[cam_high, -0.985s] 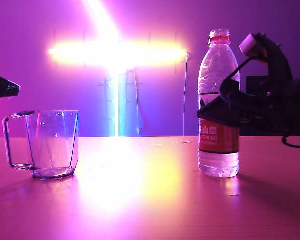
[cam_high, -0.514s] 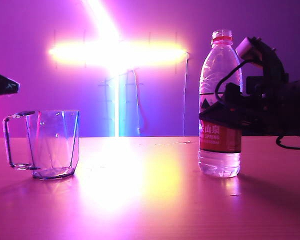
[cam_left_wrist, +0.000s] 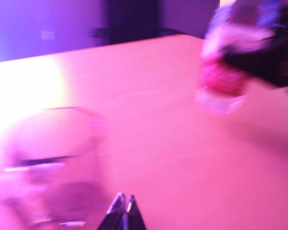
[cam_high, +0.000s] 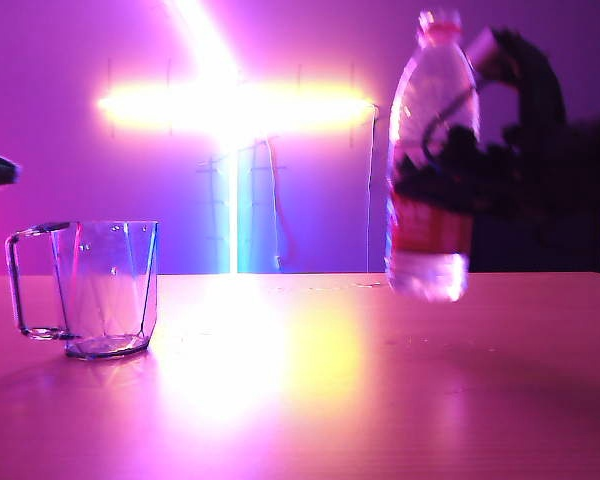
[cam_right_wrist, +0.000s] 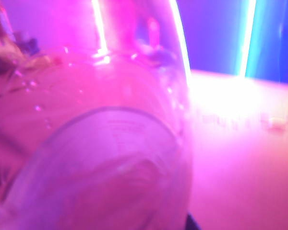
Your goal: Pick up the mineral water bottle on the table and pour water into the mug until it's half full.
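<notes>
I see my right gripper (cam_high: 435, 180) pinching the mineral water bottle (cam_high: 430, 160) mid-body, clear above the table (cam_high: 310, 400). My left gripper (cam_left_wrist: 124, 205), tips pressed together, hovers near the mug (cam_high: 95, 290).

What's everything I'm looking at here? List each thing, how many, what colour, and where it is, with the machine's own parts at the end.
mineral water bottle: one, clear with a red-and-white label and red neck ring, lifted off the table on the right, slightly tilted.
water: clear, tinted pink, inside the bottle.
mug: one, clear and faceted with a loop handle, standing on the left of the table, looks empty.
table: one, pink-orange under the lighting, across the foreground.
glowing light strips: a bright cross shape, yellow-white, on the back wall.
right claw: one, black, closed around the bottle's middle.
left claw: one, dark, fingertips together, hovering near the mug.
</notes>
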Robot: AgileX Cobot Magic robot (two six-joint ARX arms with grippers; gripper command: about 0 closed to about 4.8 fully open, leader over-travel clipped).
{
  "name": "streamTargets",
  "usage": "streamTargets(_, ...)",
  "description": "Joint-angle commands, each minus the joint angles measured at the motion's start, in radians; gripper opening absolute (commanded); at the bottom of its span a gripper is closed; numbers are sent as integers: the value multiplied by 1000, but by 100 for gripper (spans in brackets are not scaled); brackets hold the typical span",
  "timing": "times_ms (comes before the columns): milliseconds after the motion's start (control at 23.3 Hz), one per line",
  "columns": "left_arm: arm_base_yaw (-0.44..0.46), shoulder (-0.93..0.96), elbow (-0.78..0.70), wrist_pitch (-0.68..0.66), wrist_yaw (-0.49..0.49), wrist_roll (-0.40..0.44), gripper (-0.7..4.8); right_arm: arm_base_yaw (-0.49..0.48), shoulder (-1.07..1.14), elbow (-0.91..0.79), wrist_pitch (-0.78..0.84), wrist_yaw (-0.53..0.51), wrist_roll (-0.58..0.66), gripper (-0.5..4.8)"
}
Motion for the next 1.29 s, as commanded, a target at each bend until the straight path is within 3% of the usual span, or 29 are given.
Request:
streamTargets(43,81,-42,4,5,-2,-3,-2,51,-52,105,-171,-5,-137,228)
streamTargets(300,207,-80,4,5,-1,-3,-2,161,-46,396,-658,28,-439,229)
streamTargets(514,229,-80,4,5,0,-3,-2,236,31,567,-843,159,-666,229)
streamTargets(728,229,-80,4,5,0,-3,-2,290,91,631,-864,267,-823,229)
streamTargets(985,229,-80,4,5,-1,-3,-2,345,154,686,-866,335,-908,229)
streamTargets(1114,229,-80,4,5,-1,-3,-2,373,200,725,-866,433,-982,230)
streamTargets(1285,229,-80,4,5,-1,-3,-2,386,228,753,-866,483,-1054,230)
